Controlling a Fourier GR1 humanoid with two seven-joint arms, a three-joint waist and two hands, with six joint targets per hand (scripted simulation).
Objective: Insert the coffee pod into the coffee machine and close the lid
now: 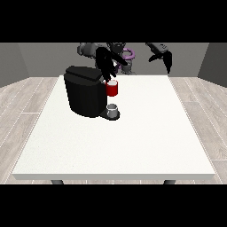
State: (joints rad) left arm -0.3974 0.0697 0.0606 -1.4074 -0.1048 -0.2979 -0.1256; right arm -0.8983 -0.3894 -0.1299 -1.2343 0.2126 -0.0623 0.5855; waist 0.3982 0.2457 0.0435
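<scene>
Black coffee machine point(85, 91) standing on the white worktop point(115, 146), toward its far side at the view's left. Red thing at the machine point(112, 88), on its front. Below that, small grey thing point(113, 110) resting on the machine's base; whether the pod, impossible to tell. Hand at the view's left point(106, 66) lowered just above the red thing, fingers pointing down; grip not discernible. Hand at the view's right point(165, 58) raised well apart, fingers hanging relaxed, holding nothing.
</scene>
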